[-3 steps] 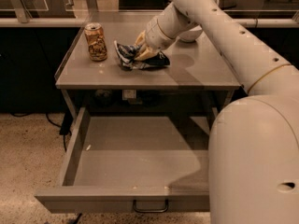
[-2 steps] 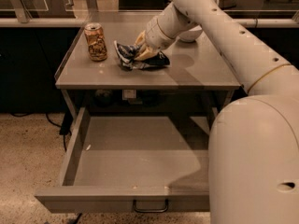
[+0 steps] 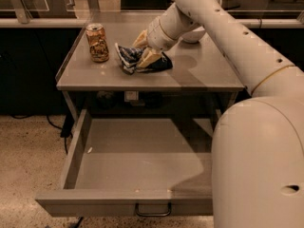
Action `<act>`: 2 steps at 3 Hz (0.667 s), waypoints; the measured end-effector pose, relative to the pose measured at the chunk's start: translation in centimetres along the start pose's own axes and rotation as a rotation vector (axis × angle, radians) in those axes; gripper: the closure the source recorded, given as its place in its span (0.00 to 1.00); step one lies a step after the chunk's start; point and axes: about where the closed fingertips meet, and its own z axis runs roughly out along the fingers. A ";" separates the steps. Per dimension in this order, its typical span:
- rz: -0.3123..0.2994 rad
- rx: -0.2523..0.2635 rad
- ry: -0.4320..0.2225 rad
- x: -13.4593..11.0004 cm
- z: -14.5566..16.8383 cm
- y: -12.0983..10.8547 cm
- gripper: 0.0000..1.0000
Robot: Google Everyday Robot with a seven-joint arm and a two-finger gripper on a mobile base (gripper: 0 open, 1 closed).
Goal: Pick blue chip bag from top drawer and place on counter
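Observation:
The blue chip bag (image 3: pixel 129 57), crumpled navy foil with white edges, lies on the counter (image 3: pixel 199 72) left of centre. My gripper (image 3: pixel 144 49) reaches in from the right and sits on the bag, with one tan finger behind it and one across its top, opening to release it. The bag touches the counter surface. The top drawer (image 3: pixel 118 203) is pulled fully out below the counter. Its inside shows only bare grey floor, and its dark bar handle (image 3: pixel 153 210) is at the front centre.
A tan patterned drink can (image 3: pixel 97 42) stands upright on the counter just left of the bag. My white arm and its large body fill the right side and cover the drawer's right end. A cable hangs at the left under the counter.

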 end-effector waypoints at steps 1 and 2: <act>0.000 0.000 0.000 0.0 0.0 0.0 0.00; 0.000 0.000 0.000 0.0 0.0 0.0 0.00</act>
